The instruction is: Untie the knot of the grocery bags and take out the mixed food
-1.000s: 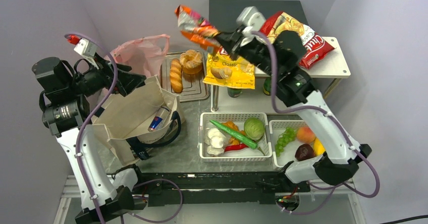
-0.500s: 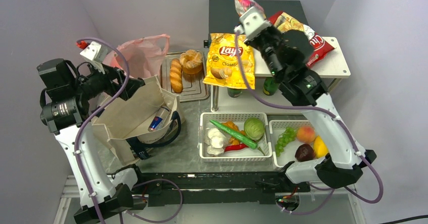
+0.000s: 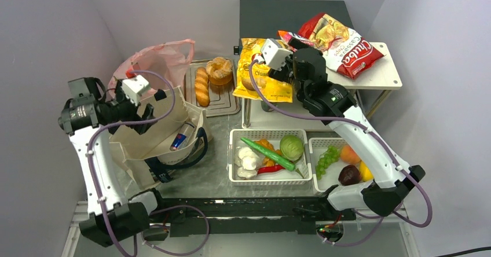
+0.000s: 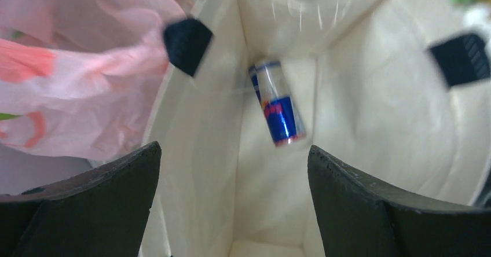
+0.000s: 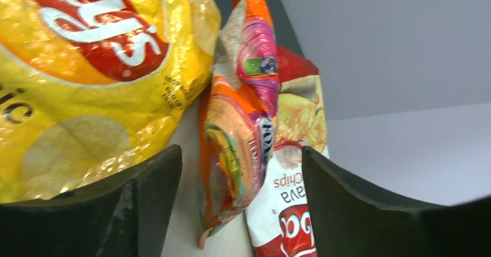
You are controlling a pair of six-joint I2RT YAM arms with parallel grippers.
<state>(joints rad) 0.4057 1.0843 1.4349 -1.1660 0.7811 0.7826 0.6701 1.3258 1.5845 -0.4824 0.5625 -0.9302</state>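
Right wrist view: your right gripper (image 5: 240, 158) has its jaws parted, the small pink snack bag (image 5: 243, 112) loose between them, the Lay's bag (image 5: 87, 66) just left. Pull straight back so neither finger drags it. Your left gripper (image 4: 233, 150) gapes above the beige tote (image 4: 370, 129).
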